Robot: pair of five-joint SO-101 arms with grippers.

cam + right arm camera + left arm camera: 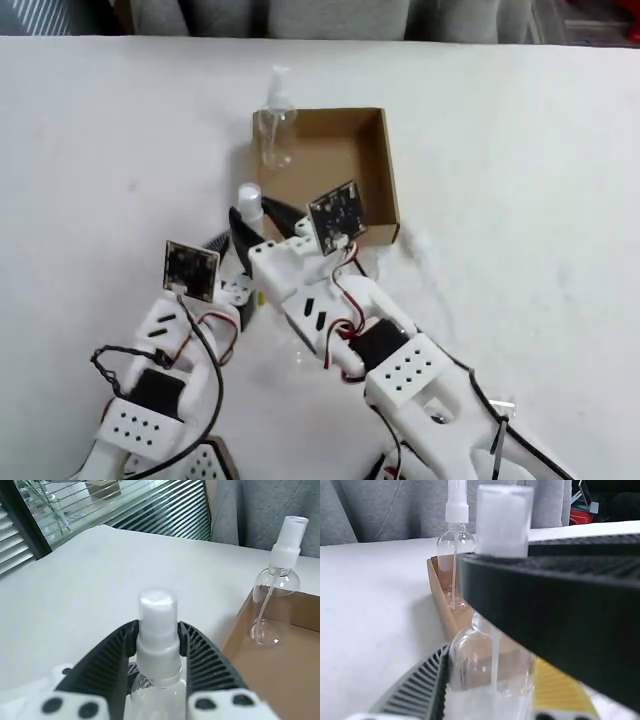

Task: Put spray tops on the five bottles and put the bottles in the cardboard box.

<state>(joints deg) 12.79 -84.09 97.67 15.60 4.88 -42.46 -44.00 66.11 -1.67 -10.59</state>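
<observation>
White table [520, 150] is filling the foreground, grey seat backs [340, 18] are lining its far edge, slatted blinds [125, 505] are letting daylight in, something red [600, 15] is sitting behind.

The white table [520, 150] carries one open cardboard box [338, 168], which lies flat near the middle, towards the far edge.
</observation>
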